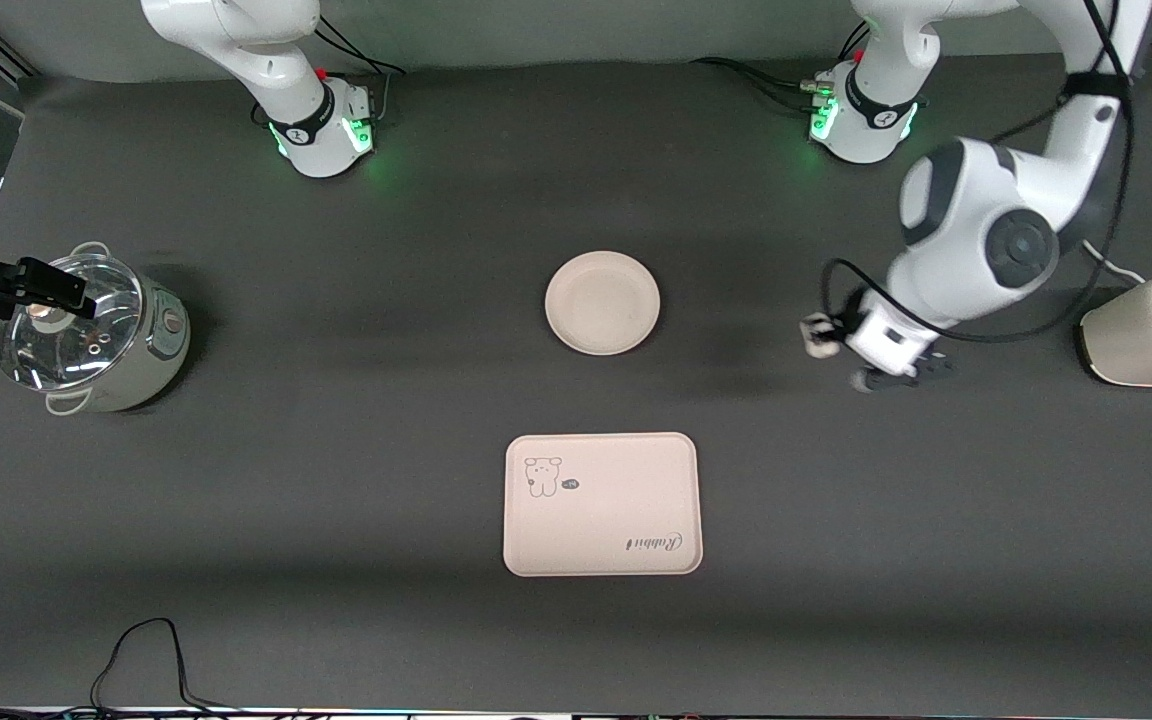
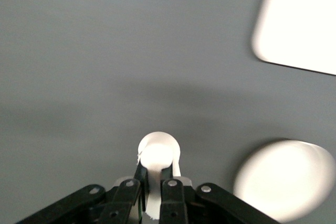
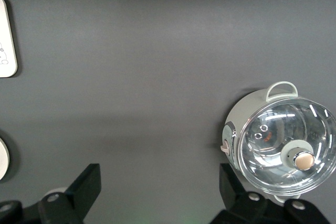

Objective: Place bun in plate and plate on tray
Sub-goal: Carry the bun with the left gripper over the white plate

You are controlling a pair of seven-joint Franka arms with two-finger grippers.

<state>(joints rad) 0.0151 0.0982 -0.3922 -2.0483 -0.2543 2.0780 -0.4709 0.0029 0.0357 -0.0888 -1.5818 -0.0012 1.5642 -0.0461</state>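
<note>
My left gripper (image 1: 829, 334) is shut on the small off-white bun (image 1: 817, 338) and holds it above bare table, toward the left arm's end from the plate. In the left wrist view the bun (image 2: 159, 152) sits pinched between the black fingers (image 2: 127, 199). The round cream plate (image 1: 602, 302) lies empty mid-table; it also shows in the left wrist view (image 2: 283, 179). The cream rectangular tray (image 1: 602, 504) with the bear drawing lies nearer the front camera than the plate, and shows in the left wrist view (image 2: 299, 19). My right gripper (image 1: 58, 289) is open and empty over the pot.
A pot with a glass lid (image 1: 86, 335) stands at the right arm's end, also seen in the right wrist view (image 3: 283, 145). A cream toaster (image 1: 1151, 330) stands at the left arm's end. A black cable (image 1: 146, 650) lies near the front edge.
</note>
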